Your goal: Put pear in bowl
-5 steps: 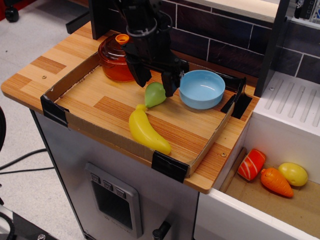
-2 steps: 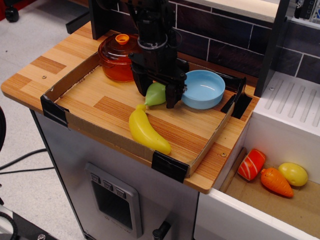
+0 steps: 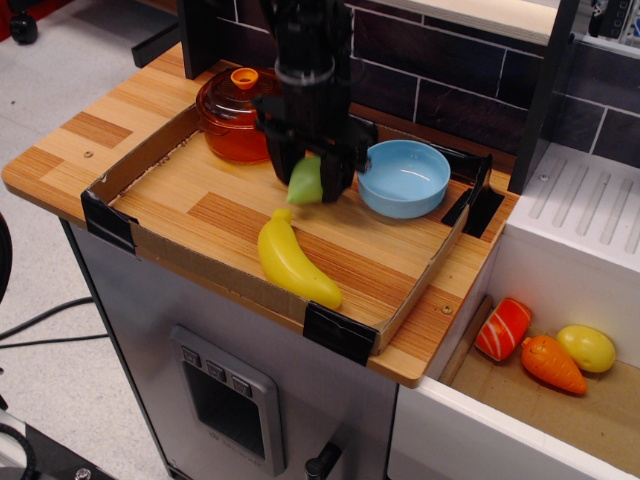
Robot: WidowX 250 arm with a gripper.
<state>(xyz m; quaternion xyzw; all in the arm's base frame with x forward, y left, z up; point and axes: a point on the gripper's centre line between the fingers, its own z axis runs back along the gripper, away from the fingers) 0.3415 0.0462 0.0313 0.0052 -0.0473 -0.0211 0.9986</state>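
— Hand [image 3: 308, 180] upper centre of the frame, closed around the pear [image 3: 305, 182], fingers either side of it. Green body showing between them, blurred, apparently just above the worktop [image 3: 350, 245]; hard to tell for sure.

— Bowl [image 3: 404, 178] just right of the hand, near but apart, empty. Banana [image 3: 292, 260] below the pear, toward the lower centre. Orange pot [image 3: 232, 115] close on the left.

— Main worry: smooth, tapered pear squirting out of the grip, judging from that rounded shape. Landing on the banana or rolling against the cardboard wall [image 3: 140, 158] quite possible.

— Another: travelling right too low and clipping the near rim of the bowl, tipping or shoving it toward the black bracket [image 3: 478, 205] at the right.

— Also letting go too early, short of the rim. Needs enough height first, then release over the middle of the bowl.

— Pot lid knob [image 3: 244, 77] near the hand's left side too; sideways swing best avoided.
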